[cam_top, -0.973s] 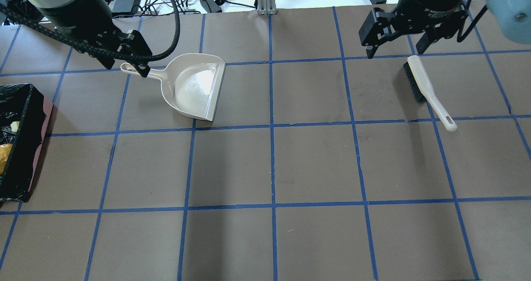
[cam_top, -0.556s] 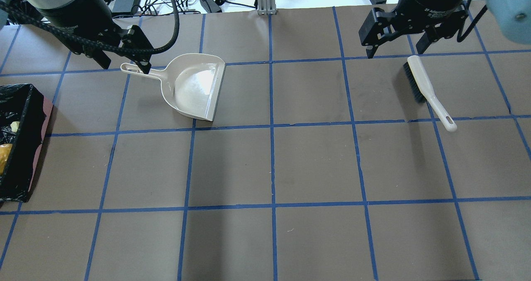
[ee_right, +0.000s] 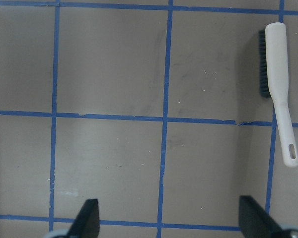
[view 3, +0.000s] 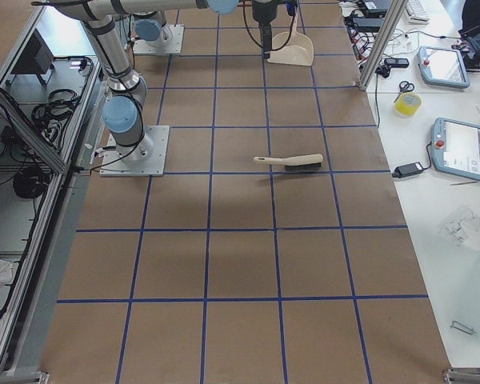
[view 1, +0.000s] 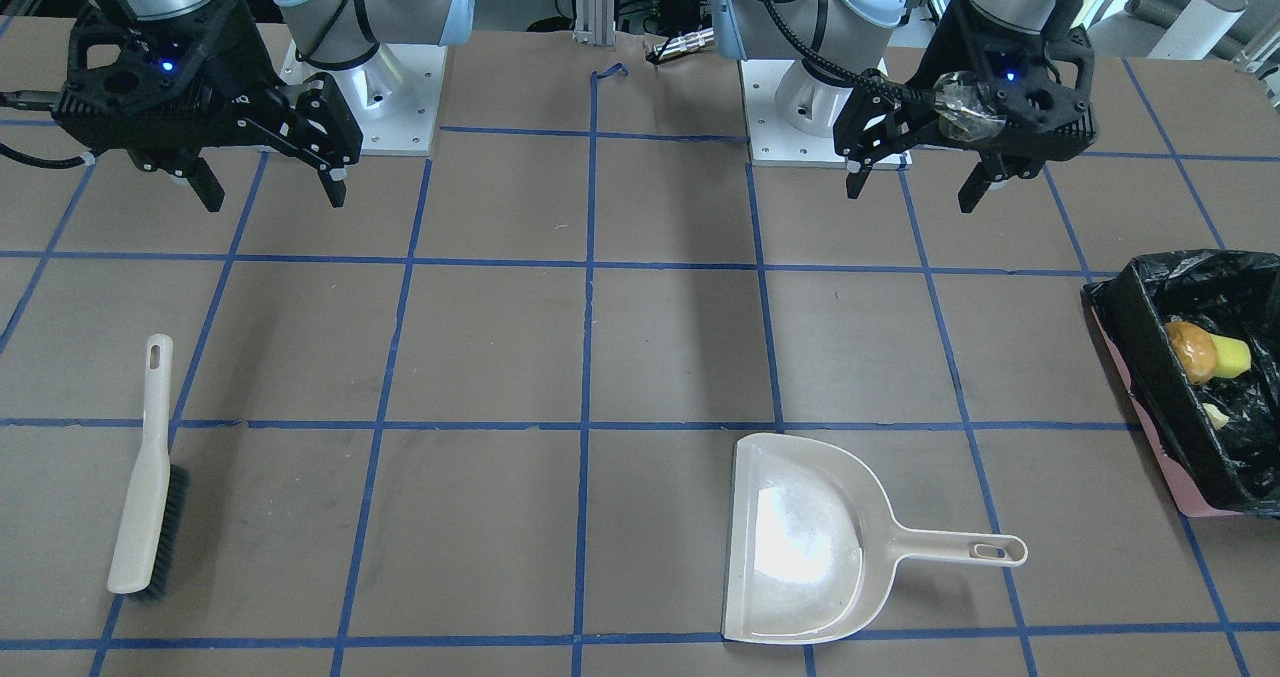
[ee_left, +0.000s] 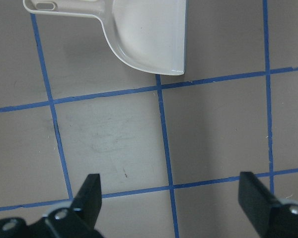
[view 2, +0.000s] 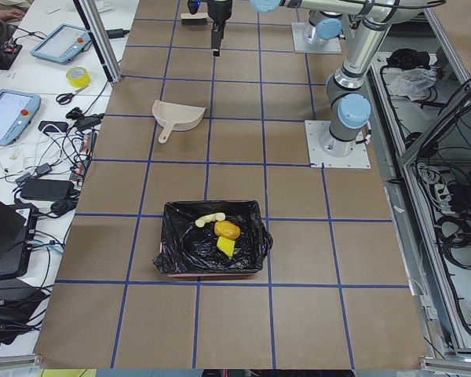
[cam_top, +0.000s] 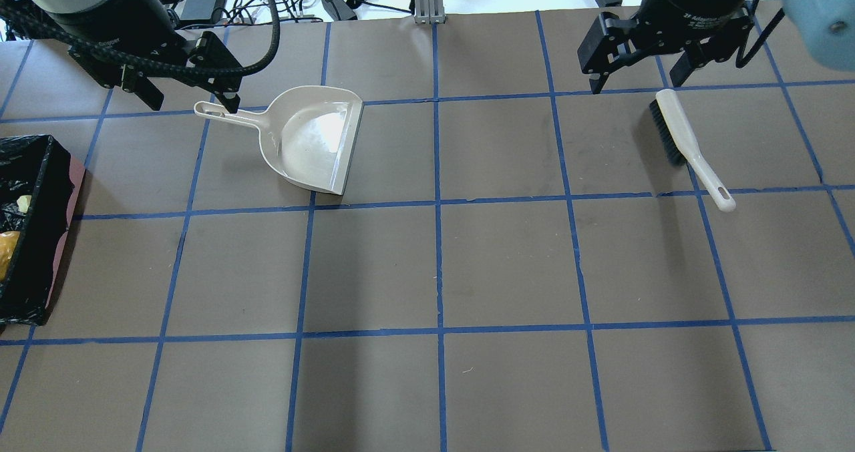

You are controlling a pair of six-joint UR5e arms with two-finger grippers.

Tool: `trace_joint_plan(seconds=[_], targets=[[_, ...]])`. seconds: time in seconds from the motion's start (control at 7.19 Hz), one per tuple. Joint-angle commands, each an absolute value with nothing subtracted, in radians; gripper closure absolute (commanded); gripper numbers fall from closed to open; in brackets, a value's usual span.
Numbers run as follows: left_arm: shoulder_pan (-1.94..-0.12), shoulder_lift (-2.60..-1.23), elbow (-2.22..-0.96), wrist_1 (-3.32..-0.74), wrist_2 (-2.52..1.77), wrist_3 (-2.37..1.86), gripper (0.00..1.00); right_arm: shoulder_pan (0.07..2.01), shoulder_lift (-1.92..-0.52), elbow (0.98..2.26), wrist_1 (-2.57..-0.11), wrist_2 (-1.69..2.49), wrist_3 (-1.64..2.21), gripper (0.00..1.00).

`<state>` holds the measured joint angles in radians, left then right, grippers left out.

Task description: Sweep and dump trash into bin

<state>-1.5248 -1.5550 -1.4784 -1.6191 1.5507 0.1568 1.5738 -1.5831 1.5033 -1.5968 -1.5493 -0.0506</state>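
progress: looks done, nothing left to sweep | trash (view 1: 1190, 349): all three pieces in bin (view 1: 1150, 387), well apart from both grippers' fingers | left gripper (view 1: 910, 195): wide open, empty, dustpan (view 1: 800, 542) lying free ahead of its fingers | right gripper (view 1: 275, 200): wide open, empty, brush (view 1: 145, 477) free ahead of its fingers

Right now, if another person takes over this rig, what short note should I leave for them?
Left hand: open, empty, raised over the table on the robot's side of the dustpan.
Right hand: open, empty, raised on the robot's side of the hand brush.
The dustpan is empty. It and the hand brush lie on the table, neither held.
The bin holds the orange-brown lump, yellow sponge and half-ring slice.
Done: sweeping and dumping.
Left: probably only parking the arms.
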Motion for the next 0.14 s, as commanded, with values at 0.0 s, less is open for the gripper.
trace_joint_plan(seconds=[0.0], targets=[[-1.523, -1.555, -1.479, -1.620, 1.552, 0.156, 0.00, 1.574, -1.583, 1.503, -1.597, -1.549, -0.051, 0.00]])
